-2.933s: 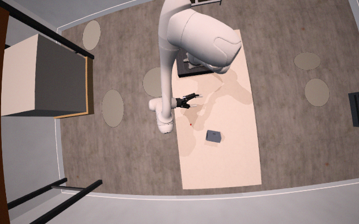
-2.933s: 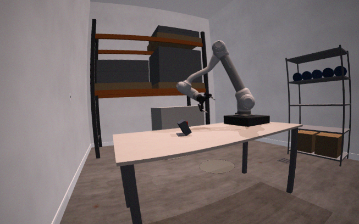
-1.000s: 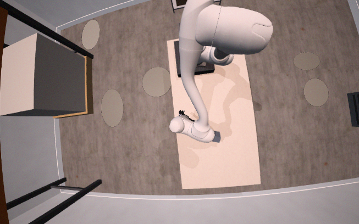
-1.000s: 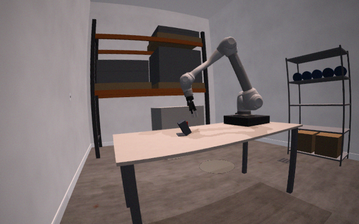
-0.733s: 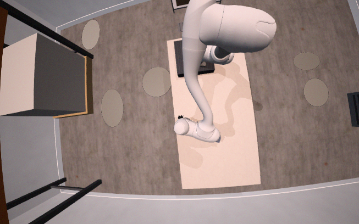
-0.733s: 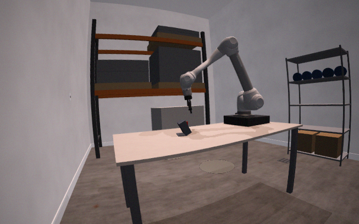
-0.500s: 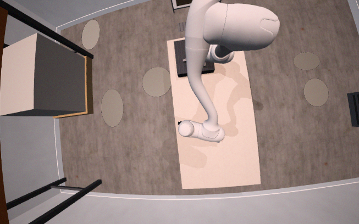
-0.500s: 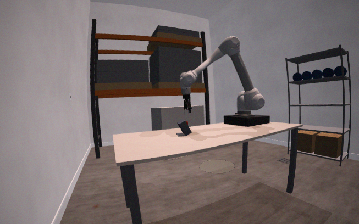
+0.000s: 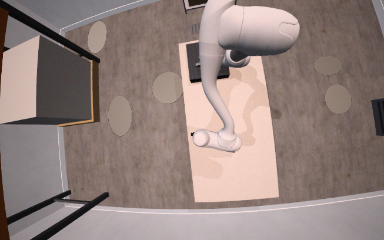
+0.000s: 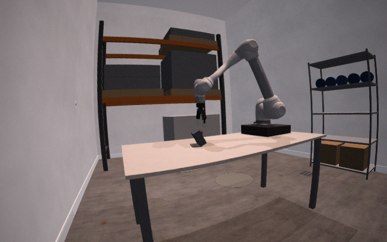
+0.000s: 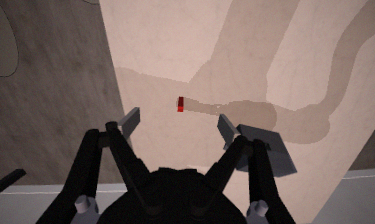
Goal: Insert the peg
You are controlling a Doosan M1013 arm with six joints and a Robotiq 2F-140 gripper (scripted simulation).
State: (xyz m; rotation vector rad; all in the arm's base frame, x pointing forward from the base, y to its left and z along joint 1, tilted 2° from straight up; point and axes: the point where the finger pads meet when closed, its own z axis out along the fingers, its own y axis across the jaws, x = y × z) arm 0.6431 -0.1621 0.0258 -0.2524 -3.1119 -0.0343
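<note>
1. the gripper hangs above the table with its jaws spread wide and nothing between them; the wrist view shows both fingertips apart with bare table surface in the gap.

2. the peg, small and red, stands upright on the table. in the wrist view it sits roughly midway between the two fingertips from left to right, but a little beyond them towards the far side of that view, so the gripper is not yet straight over it.

3. the peg's long axis is hard to judge because it shows so small; in the wrist view it looks slightly taller than wide, but its length seems to point straight up from the table, a favourable stance for a pinch. this is a judgement only.

4. the sloped panel rests on the table just beside the right finger in the wrist view, partly hidden by it. in the exterior view the panel stands under the gripper with a spot of red at its top edge.

5. the coming move probably calls for a short shift towards the peg and then a straight descent, keeping the right finger off the panel.
</note>
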